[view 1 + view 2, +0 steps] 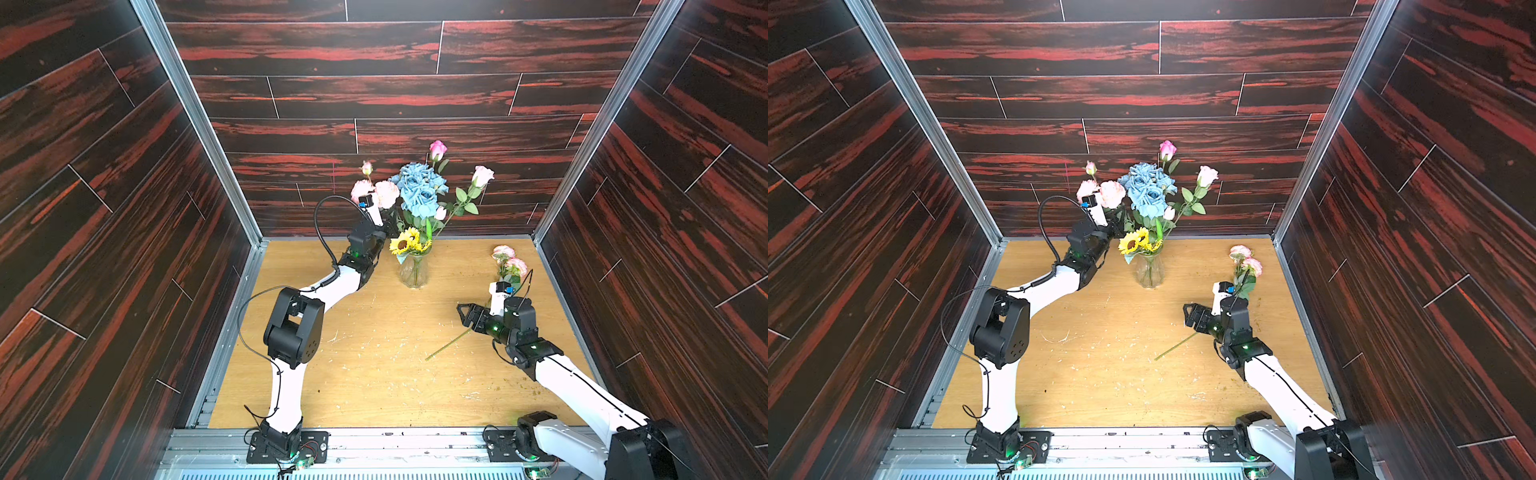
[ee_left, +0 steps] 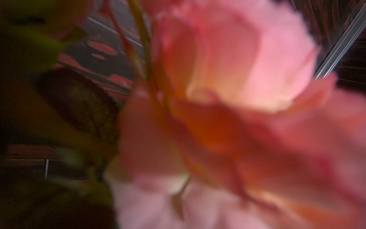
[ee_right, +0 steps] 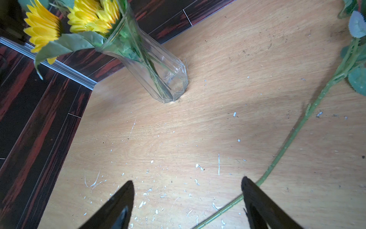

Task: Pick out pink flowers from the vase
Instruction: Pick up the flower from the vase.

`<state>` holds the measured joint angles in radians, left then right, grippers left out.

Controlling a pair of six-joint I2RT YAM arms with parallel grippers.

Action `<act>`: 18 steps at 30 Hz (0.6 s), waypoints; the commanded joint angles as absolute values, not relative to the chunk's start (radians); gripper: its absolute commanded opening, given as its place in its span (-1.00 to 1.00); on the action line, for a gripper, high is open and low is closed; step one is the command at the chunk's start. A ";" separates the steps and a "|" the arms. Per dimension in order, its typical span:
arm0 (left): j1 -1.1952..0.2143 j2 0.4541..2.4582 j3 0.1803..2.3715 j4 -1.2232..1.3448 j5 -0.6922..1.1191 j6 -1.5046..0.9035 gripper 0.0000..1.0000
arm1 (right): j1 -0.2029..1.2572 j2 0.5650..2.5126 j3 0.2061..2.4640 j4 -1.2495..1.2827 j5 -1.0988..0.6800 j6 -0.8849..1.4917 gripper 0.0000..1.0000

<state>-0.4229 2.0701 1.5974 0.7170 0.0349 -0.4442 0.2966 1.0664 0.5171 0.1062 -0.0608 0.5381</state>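
Above the vase [image 1: 413, 272], still standing in it, pink flowers [image 1: 386, 193] are met by the left gripper [image 1: 384, 222] (grip cannot be told; its fingers are hidden). Right gripper [image 3: 187, 183] is seen wide open, empty. Extraction step is judged; a straight upward draw is called for.

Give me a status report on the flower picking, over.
Right tool open, empty. Left tool buried in pink blooms, grip unclear. One pink flower lies on table; pink rosebuds in vase. Blue roses crowd them.
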 commanded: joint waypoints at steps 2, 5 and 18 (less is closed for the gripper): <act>-0.420 1.972 1.637 0.717 0.046 -0.407 -0.71 | 0.299 1.074 0.537 0.099 -0.072 0.534 0.73; -0.420 1.965 1.654 0.699 0.052 -0.398 -0.71 | 0.299 1.076 0.537 0.100 -0.072 0.532 0.73; -0.419 1.877 1.707 0.633 0.112 -0.394 -0.71 | 0.300 1.081 0.538 0.102 -0.075 0.532 0.73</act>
<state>-0.4229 1.9747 1.6573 0.6392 0.0845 -0.4149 0.2966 1.0740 0.5171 0.1059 -0.0677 0.5377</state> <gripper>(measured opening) 0.145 0.864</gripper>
